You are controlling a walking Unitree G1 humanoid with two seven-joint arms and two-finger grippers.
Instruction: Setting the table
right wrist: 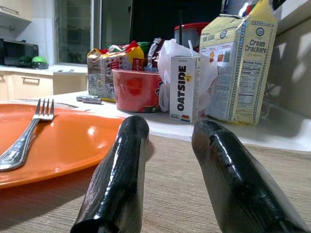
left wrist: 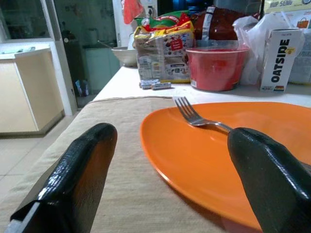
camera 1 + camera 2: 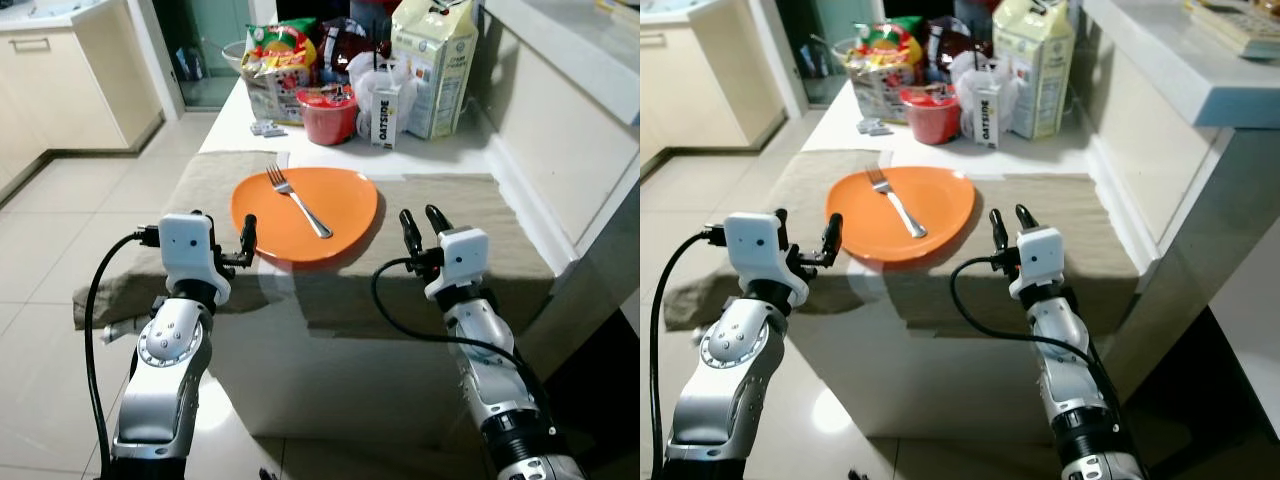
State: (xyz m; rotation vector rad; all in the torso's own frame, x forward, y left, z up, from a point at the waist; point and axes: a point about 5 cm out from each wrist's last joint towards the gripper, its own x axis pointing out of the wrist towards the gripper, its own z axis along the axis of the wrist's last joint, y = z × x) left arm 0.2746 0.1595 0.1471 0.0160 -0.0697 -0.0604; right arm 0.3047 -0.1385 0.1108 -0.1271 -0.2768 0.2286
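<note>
From the head, the orange plate (image 3: 305, 214) with the fork (image 3: 297, 201) on it sits on the cloth, between the left gripper (image 3: 232, 240) and right gripper (image 3: 423, 229), both released. Left wrist: fingers (image 2: 77, 177) straddle the plate rim. Right wrist: the Oatside carton (image 1: 184, 88), red bowl (image 1: 136, 90) and cracker box (image 1: 241, 64) crowd the far table.

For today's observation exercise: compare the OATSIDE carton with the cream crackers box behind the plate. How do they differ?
The OATSIDE carton is white, narrow and short; the cream crackers box is pale yellow, wider and much taller. The carton stands left of the box, beside the red bowl; the box stands nearer the wall. Both stand upright on the white tabletop beyond the orange plate.
</note>
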